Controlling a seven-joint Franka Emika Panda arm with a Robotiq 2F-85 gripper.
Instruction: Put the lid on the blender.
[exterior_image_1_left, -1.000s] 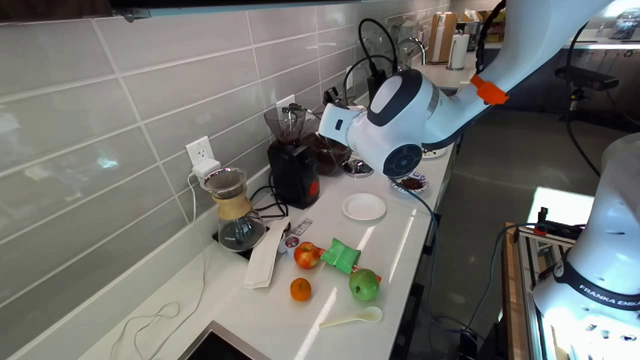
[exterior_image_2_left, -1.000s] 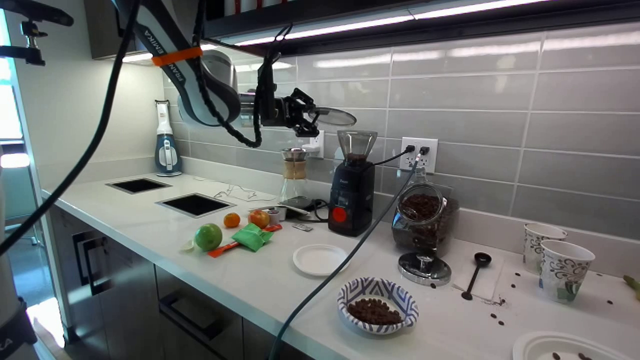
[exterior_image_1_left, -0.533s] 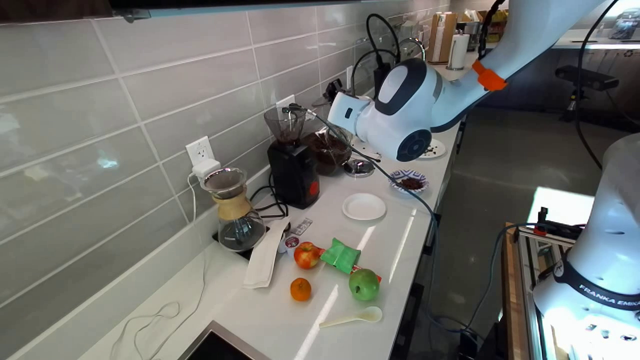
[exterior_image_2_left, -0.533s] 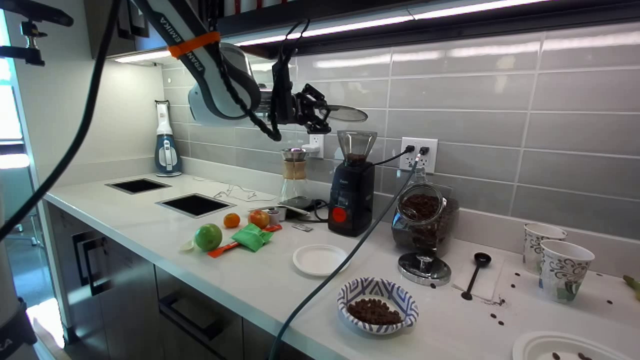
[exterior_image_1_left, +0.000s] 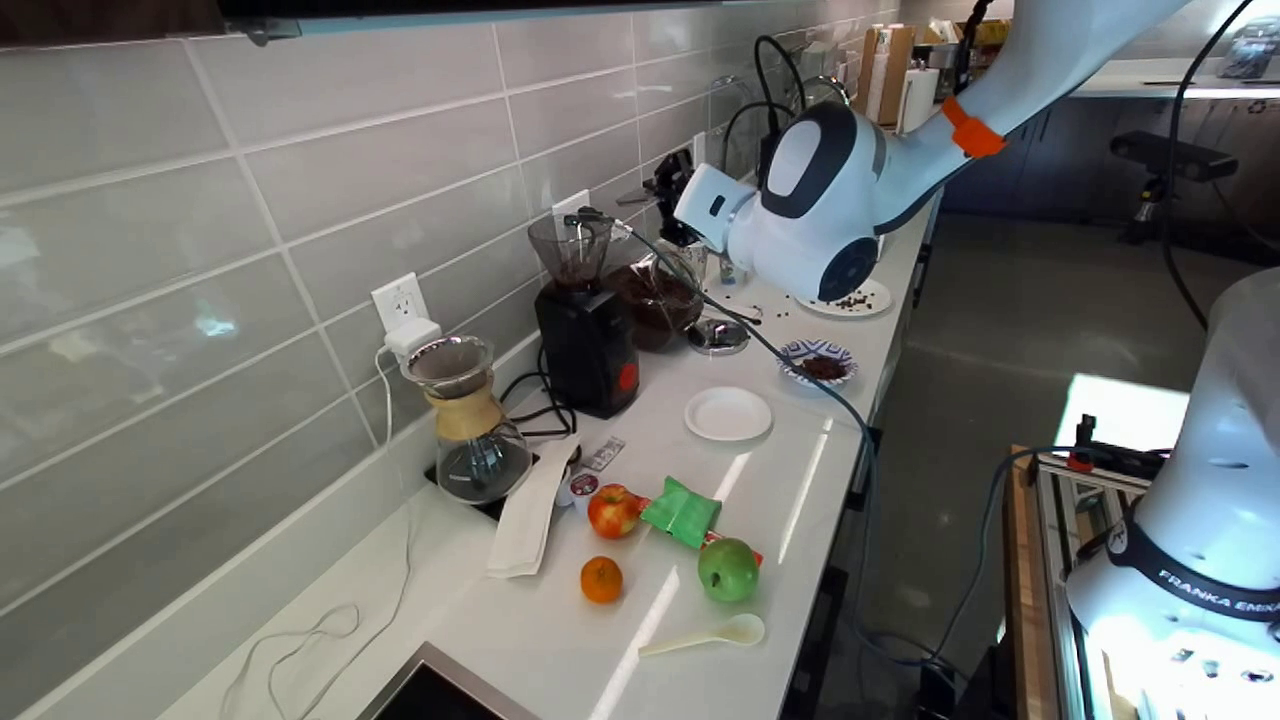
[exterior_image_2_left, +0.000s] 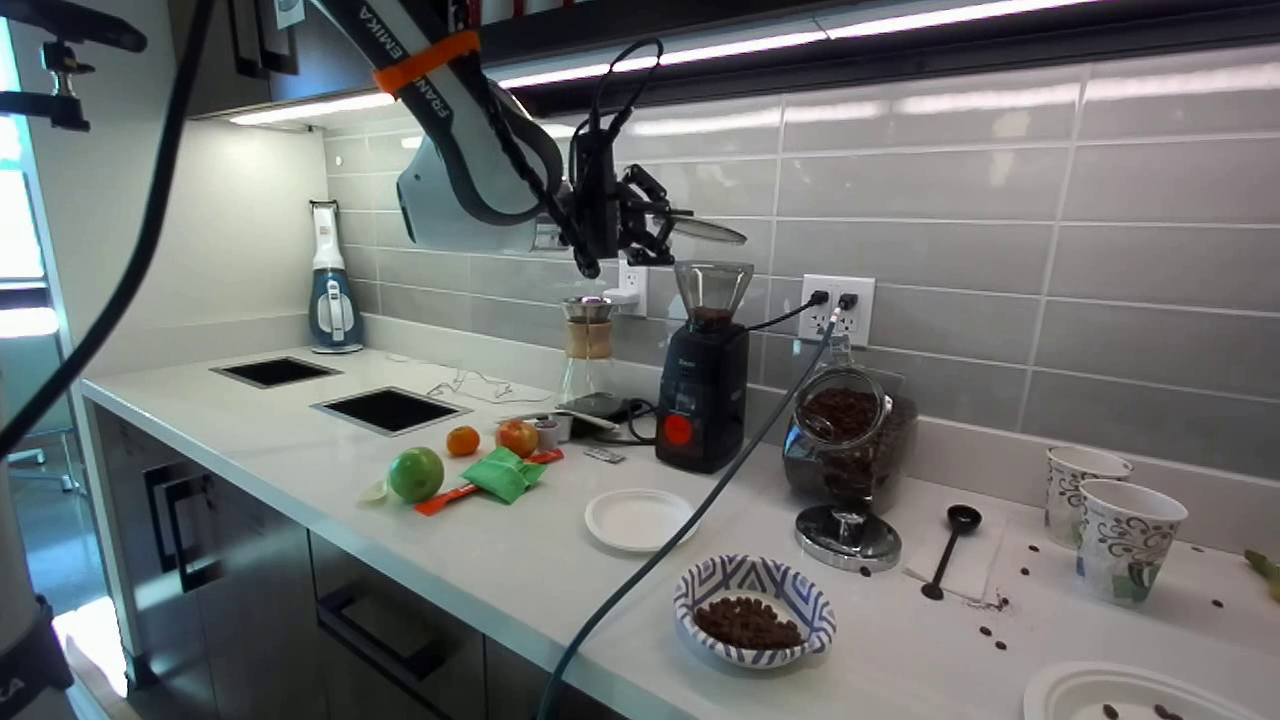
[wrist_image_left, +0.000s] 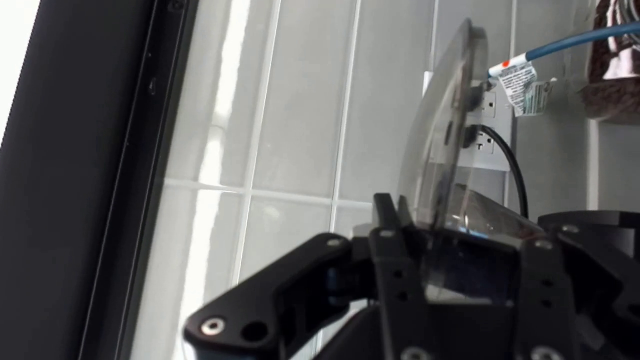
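Observation:
The lid, a clear, greyish round disc (exterior_image_2_left: 708, 231), is held out in the air with a slight tilt. My gripper (exterior_image_2_left: 672, 236) is shut on its near edge; in the wrist view the gripper (wrist_image_left: 417, 222) has the lid (wrist_image_left: 445, 125) standing edge-on at its fingers. The blender has a black body (exterior_image_2_left: 702, 400) and an open clear hopper (exterior_image_2_left: 713, 288). The lid appears above the hopper mouth there. In an exterior view the lid (exterior_image_1_left: 635, 198) appears right of the blender's hopper (exterior_image_1_left: 570, 250), apart from it. The far finger's contact is unclear in the wrist view.
A glass jar of beans (exterior_image_2_left: 850, 430) stands beside the blender, and a coffee carafe (exterior_image_2_left: 588, 350) behind. A blue cable (exterior_image_2_left: 690, 520) crosses in front. The cabinet edge (wrist_image_left: 90, 175) is overhead. A bowl of beans (exterior_image_2_left: 755, 610) and a white plate (exterior_image_2_left: 640, 520) lie in front.
My gripper has carried the lid rightward in one exterior view, toward above the hopper mouth. The lid now looks thinner, more edge-on. The blender has not moved.

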